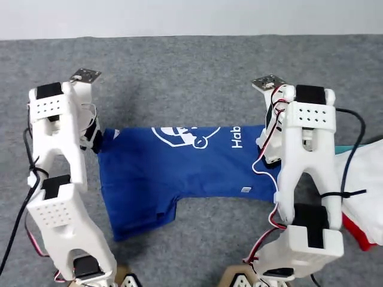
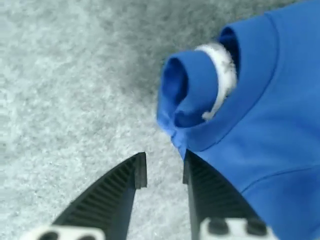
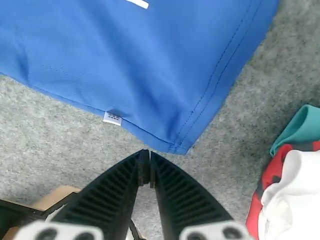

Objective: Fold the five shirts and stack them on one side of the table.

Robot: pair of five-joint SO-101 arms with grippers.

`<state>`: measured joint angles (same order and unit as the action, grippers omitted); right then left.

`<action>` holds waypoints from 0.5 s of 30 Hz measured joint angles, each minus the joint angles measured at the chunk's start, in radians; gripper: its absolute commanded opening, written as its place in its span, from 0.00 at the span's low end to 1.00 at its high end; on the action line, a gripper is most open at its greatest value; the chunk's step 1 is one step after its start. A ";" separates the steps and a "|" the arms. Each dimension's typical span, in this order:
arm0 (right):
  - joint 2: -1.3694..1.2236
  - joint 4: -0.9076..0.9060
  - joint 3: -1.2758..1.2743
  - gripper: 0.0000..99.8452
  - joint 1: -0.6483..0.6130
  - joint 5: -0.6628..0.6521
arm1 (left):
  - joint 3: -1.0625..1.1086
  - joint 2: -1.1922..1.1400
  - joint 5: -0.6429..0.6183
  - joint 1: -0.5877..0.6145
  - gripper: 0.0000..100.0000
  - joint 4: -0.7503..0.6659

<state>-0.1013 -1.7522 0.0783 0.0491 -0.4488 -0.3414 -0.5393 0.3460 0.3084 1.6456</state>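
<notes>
Blue shirt [image 1: 179, 167] lies folded in half lengthwise on the grey felt-covered counter [image 1: 197, 78] between the two arms, printed side up, one short sleeve pointing toward the arm bases. Its collar [image 2: 200, 85] is rumpled and rolled open, showing a white neck label [image 2: 222, 70] inside.

The left fingers [image 2: 125, 185] are parted by a narrow gap and grip nothing. Their tips sit just at the collar's edge, with the fabric touching or nearly touching one tip.

The right fingers [image 3: 125, 185] are pressed together with nothing between them, over bare counter just beside the shirt's hem corner, near the small white side tag [image 3: 112, 118].

Beyond that hem lies a heap of other garments: a white shirt [image 1: 359, 185], a red one [image 3: 270, 175] and a teal one [image 3: 295, 130], bunched together at the counter's edge.
</notes>
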 measured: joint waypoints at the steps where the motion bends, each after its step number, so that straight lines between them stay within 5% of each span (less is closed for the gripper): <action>1: 0.000 0.000 0.000 0.01 0.000 0.000 | 0.000 0.000 0.006 0.000 0.13 0.008; 15: 0.273 0.000 -0.203 0.01 -0.114 -0.005 | -0.002 0.181 0.055 0.175 0.00 0.077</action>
<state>0.1718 -1.7522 -0.1243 -0.0644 -0.4534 -0.3429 -0.3583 0.4012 0.4833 1.7223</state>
